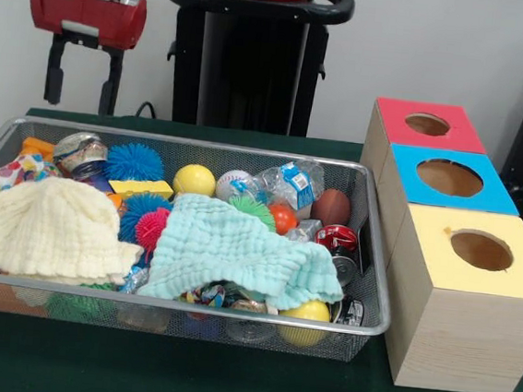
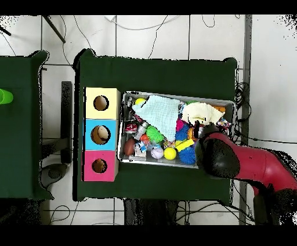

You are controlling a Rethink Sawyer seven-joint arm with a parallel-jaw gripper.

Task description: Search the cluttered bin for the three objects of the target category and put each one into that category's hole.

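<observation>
The gripper [image 1: 83, 77] hangs above the bin's [image 1: 376, 304] 10 o'clock corner, jaws apart, gripping nothing. Two cloths, cream [image 1: 50, 227] and mint [image 1: 238, 249], bury most of the clutter. The yellow ball [image 1: 194, 179], baseball and many other items peek out. The three holed boxes [image 1: 460, 299] sit at 3 o'clock on the green surface [image 1: 179, 378].

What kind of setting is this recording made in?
Probably a robotics lab sorting station: a green-covered table holds a wire bin of mixed clutter beside three wooden boxes with holes, and cables trail across the tiled floor.
</observation>
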